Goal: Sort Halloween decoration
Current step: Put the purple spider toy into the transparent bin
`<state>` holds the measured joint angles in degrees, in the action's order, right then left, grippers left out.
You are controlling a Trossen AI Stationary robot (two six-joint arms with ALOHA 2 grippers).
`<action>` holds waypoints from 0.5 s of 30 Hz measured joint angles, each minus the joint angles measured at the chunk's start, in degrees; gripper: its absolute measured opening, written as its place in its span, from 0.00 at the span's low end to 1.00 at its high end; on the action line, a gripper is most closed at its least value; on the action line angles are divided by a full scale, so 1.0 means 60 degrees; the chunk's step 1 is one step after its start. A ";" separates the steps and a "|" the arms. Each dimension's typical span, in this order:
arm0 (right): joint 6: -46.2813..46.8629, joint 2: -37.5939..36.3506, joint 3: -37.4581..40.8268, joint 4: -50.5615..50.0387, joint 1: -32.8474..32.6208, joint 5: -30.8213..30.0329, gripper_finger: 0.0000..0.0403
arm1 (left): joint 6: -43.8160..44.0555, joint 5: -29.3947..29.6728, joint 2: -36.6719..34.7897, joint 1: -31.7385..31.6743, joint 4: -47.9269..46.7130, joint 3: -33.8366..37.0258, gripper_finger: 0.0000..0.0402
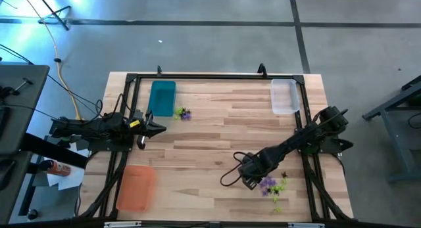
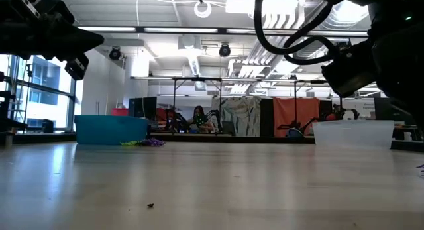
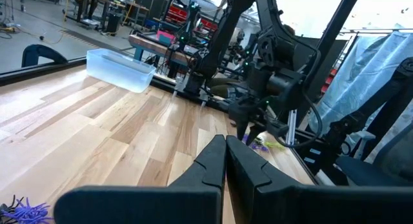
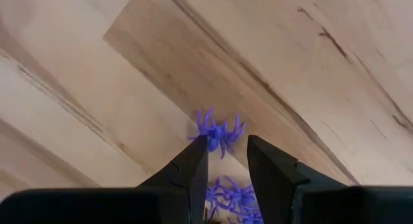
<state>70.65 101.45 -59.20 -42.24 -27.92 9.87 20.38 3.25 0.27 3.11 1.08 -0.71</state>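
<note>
High view shows the right gripper down at the near right part of the wooden table, at the edge of a loose heap of purple and lime-green spider trinkets. A second, smaller cluster of purple and green trinkets lies just beside the teal tray at the far left. The clear tray sits at the far right and the orange tray at the near left; from above, no trinkets can be made out in any of the three.

From the right wrist view, the right gripper has its fingers partly open, with a narrow gap between them. A purple spider lies on the wood just beyond the fingertips, and more purple spiders show in the gap and below it. Whether a fingertip touches the forward spider cannot be told; nothing is clamped yet.

The left gripper waits above the table near the teal tray, its jaws fully closed and empty, as the left wrist view confirms with the two fingers pressed together.

The step in hand looks like a pick of one purple spider from the heap. The next move probably calls for settling the fingertips on either side of that single spider, closing fully on so small a piece, and lifting without dragging its neighbours. Which tray takes purple cannot be judged here.
</note>
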 joint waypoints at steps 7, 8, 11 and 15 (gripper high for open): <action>-0.0562 0.0197 -0.0003 0.0043 0.0001 0.0057 0.26 | 0.0000 -0.0001 -0.0001 -0.0001 0.0000 0.0000 0.00; -0.0626 0.0251 -0.0016 0.0066 0.0004 0.0087 0.26 | 0.0000 -0.0001 -0.0002 0.0000 0.0000 0.0000 0.00; -0.0821 0.0357 -0.0040 0.0142 0.0004 0.0113 0.26 | -0.0003 -0.0001 0.0001 -0.0003 0.0000 0.0000 0.00; -0.1108 0.0364 -0.0040 0.0078 0.0000 -0.0060 0.24 | 0.0000 -0.0001 -0.0003 -0.0002 0.0000 0.0000 0.00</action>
<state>64.00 103.63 -59.44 -41.77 -27.92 9.51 20.38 3.25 0.25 3.10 1.08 -0.71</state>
